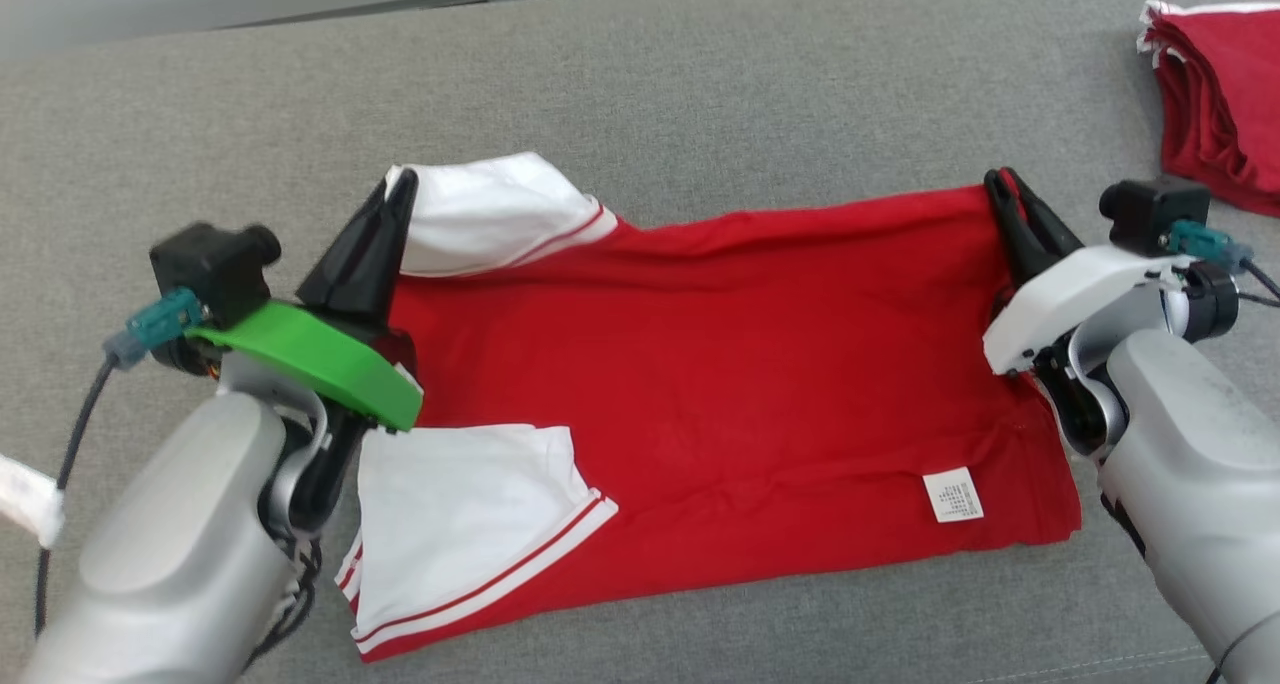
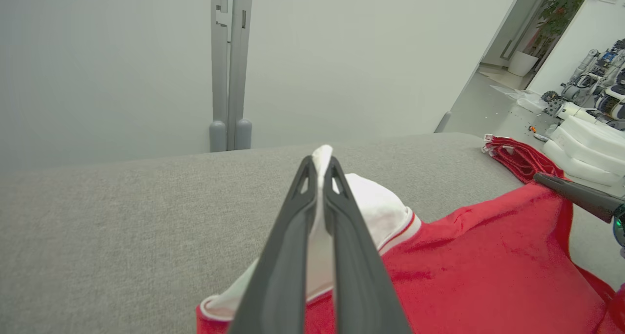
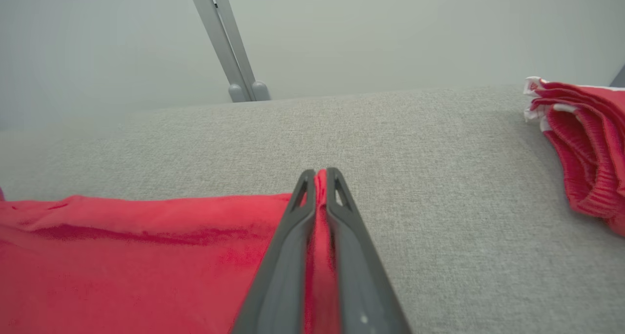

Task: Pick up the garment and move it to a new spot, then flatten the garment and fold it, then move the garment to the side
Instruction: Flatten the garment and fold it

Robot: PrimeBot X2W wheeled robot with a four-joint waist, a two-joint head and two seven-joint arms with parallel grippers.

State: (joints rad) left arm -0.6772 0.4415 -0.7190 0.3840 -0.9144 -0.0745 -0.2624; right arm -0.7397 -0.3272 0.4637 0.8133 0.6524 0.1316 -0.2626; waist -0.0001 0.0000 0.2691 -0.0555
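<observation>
We stretch the red garment on the grey table: left jaws clamp its far white sleeve, right jaws its far right corner.

**One shirt, two sleeves, two grippers**

One red T-shirt lies on one grey padded table. The shirt has two white sleeves, a far sleeve and a near sleeve, and one white care label. One pile of folded red garments sits at the table's far right corner. There are two grippers, the left gripper and the right gripper, each with two dark fingers. Two grey posts stand side by side behind the table.
</observation>
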